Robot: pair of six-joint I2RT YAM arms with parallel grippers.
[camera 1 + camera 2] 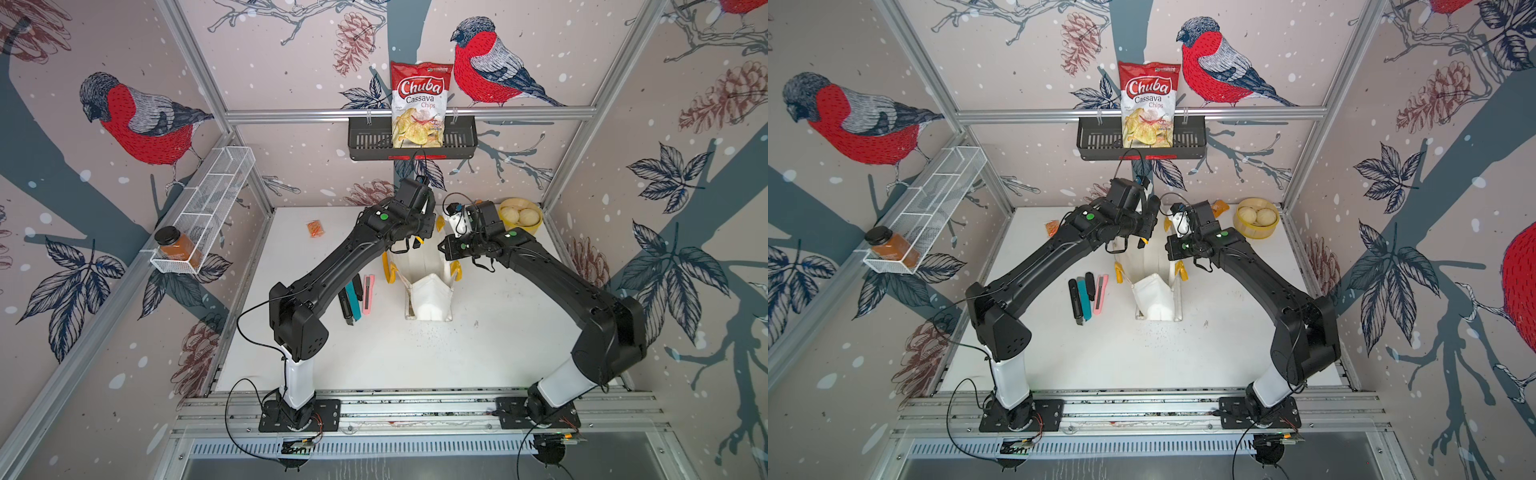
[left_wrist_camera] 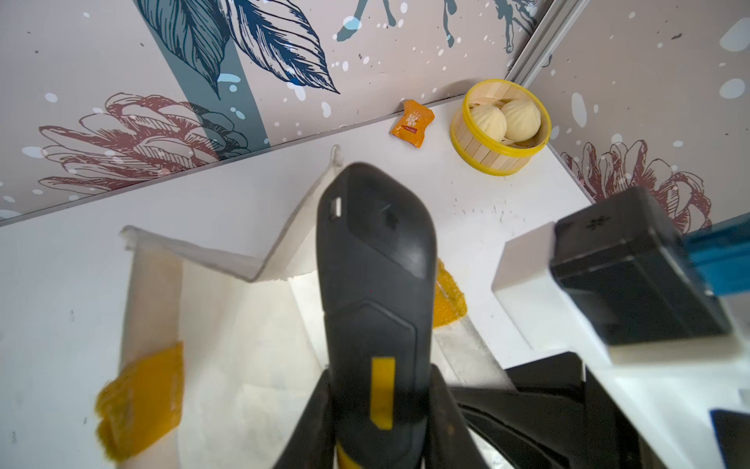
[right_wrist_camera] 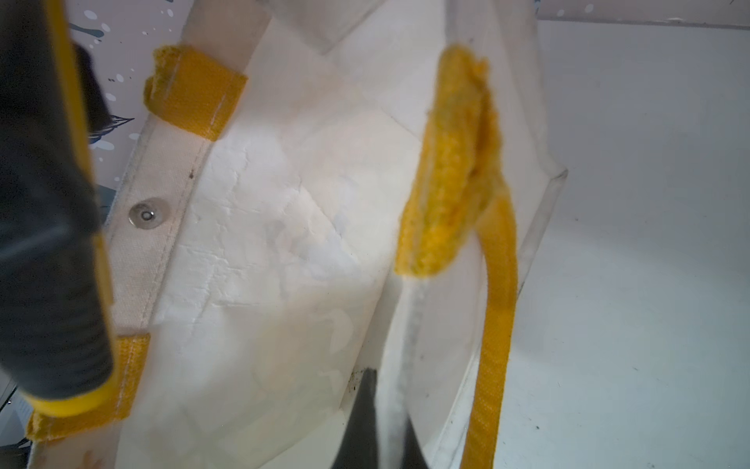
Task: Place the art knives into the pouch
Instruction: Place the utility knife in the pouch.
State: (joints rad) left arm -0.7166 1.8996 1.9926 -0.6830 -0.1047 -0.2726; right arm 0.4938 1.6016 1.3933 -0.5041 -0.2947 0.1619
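The white pouch [image 1: 430, 297] with yellow loop handles [image 3: 493, 325] stands open mid-table in both top views. My left gripper [image 2: 379, 390] is shut on the art knife [image 2: 377, 264], a black handle with a yellow stripe, and holds it just above the pouch's mouth [image 2: 227, 325]. In a top view the left gripper [image 1: 1144, 239] hangs over the pouch's far end. My right gripper [image 3: 385, 406] is shut on the pouch's side wall [image 3: 284, 203], pinching the fabric edge. The knife [image 3: 44, 243] shows at the edge of the right wrist view.
Several other knives, black, teal [image 1: 355, 297] and pink [image 1: 368, 293], lie left of the pouch. A bamboo steamer with buns [image 1: 521, 216] sits at the back right, with an orange sachet [image 2: 412, 124] [image 1: 316, 227] nearby. On the walls hang a black basket with chips [image 1: 417, 104] and a wire shelf with a jar [image 1: 178, 247].
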